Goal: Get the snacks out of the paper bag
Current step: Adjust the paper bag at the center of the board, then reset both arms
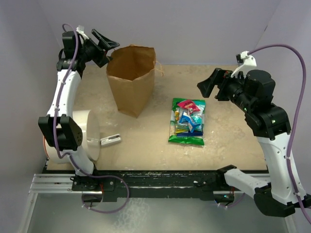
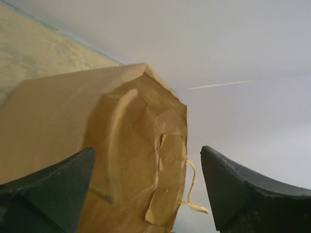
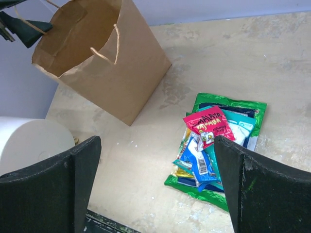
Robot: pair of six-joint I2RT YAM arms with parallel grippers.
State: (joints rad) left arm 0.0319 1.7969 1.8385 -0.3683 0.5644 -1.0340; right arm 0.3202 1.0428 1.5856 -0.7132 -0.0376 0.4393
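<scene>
At the near left, a white cylinder [image 1: 85, 136] lies on the tabletop [image 1: 233, 126], with a small white bar [image 1: 111, 140] just beside it. Farther in, right of centre, the snacks [image 1: 187, 121] lie in a pile outside the bag: small blue and teal packets and a red packet [image 1: 186, 104] rest on the large green packet [image 1: 187, 140]. The right end effector [image 1: 210, 85] hangs above the tabletop just right of the pile, fingers spread wide and holding nothing. At the far left the paper bag [image 1: 131, 82] stands upright, mouth open. The left end effector [image 1: 111, 52] hovers by the bag's rim, wide open and empty.
</scene>
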